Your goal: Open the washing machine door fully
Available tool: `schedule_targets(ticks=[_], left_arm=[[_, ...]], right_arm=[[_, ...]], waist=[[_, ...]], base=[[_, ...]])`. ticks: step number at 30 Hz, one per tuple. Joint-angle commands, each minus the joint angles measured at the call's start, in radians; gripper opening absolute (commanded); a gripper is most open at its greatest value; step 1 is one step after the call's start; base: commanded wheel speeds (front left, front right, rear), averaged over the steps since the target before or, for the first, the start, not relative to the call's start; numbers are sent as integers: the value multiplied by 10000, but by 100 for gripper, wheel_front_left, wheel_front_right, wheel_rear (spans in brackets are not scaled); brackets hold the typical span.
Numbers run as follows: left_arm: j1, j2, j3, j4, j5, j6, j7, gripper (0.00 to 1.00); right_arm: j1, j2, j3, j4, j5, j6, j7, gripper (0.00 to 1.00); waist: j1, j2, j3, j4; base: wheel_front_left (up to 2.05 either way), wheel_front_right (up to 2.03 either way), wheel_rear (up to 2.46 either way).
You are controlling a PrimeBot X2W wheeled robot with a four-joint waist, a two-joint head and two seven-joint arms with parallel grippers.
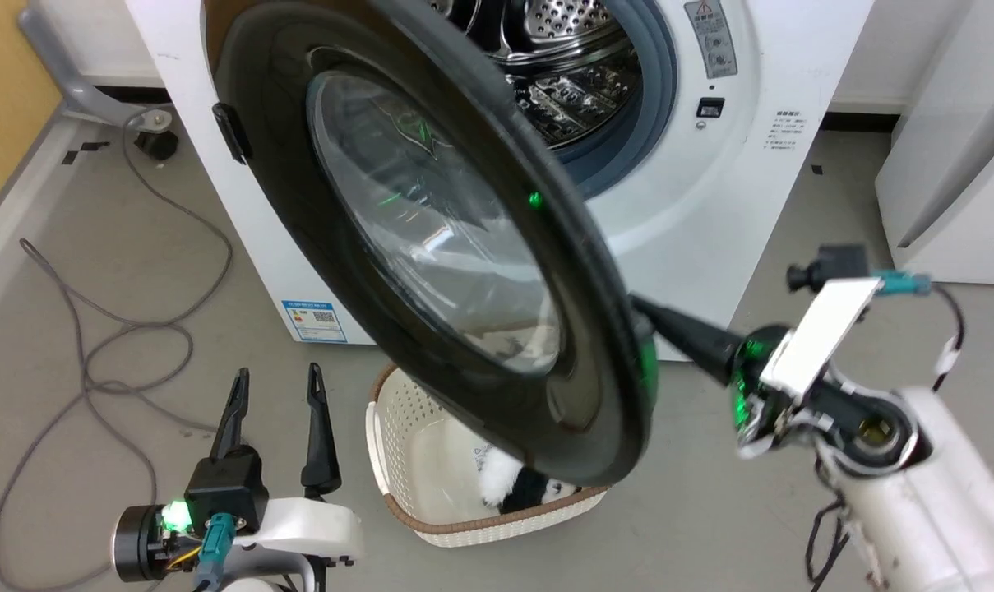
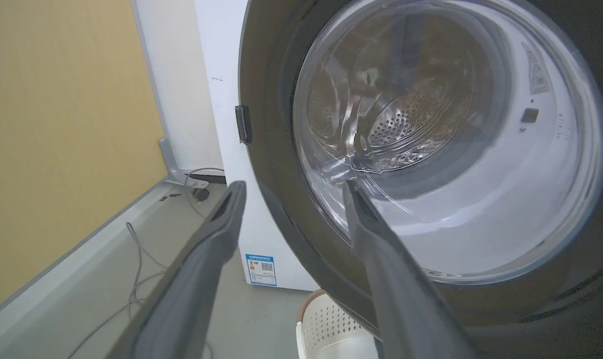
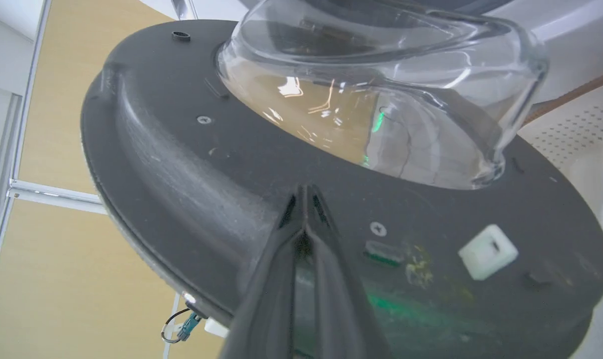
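The washing machine door (image 1: 431, 247) stands partly swung out from the white washing machine (image 1: 710, 205), its black outer face and glass window turned toward me. Behind it the steel drum (image 1: 562, 49) and grey gasket (image 1: 657, 90) show. My right gripper (image 1: 644, 311) is shut, its tips pressed against the door's dark grey inner rim (image 3: 191, 164) at the free edge, below the bulging glass bowl (image 3: 381, 99). My left gripper (image 1: 276, 395) stands open and empty low at the left, apart from the door (image 2: 431, 149), which fills the space ahead of its fingers (image 2: 216, 234).
A white basket (image 1: 398, 427) holding a black-and-white plush toy (image 1: 521, 489) sits on the floor under the door. Grey cables (image 1: 94, 345) loop over the floor at the left, beside a yellow wall (image 1: 3, 99). Another white appliance (image 1: 957, 181) stands at the right.
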Motion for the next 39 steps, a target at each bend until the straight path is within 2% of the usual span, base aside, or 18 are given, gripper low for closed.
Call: schedule_targets(ticks=[1, 16, 26, 32, 36, 39], left_arm=[[131, 10, 47, -1, 79, -24, -53, 100], [367, 10, 99, 78, 94, -124, -53, 100], [409, 10, 46, 154, 72, -125, -53, 100], [444, 10, 66, 180, 55, -126, -53, 100], [534, 10, 83, 201, 49, -133, -53, 100], [561, 10, 91, 224, 34, -133, -53, 100]], right_arm=[[272, 100, 53, -173, 64, 4, 47, 0], [2197, 923, 761, -2048, 327, 4, 411, 0], [2853, 1319, 1722, -2533, 432, 4, 648, 0], [3062, 1379, 1920, -2664, 438, 4, 568, 0], [3249, 1325, 1367, -2980, 184, 4, -113, 0], [3237, 1175, 752, -3508, -568, 4, -1249, 0]], waist=[[1, 0, -30, 1], [1, 0, -290, -12], [1, 0, -389, 78], [1, 0, -412, 79], [1, 0, -507, 28], [1, 0, -571, -33]], base=[[0, 0, 0], [0, 0, 0], [0, 0, 0], [0, 0, 0], [0, 0, 0], [0, 0, 0]])
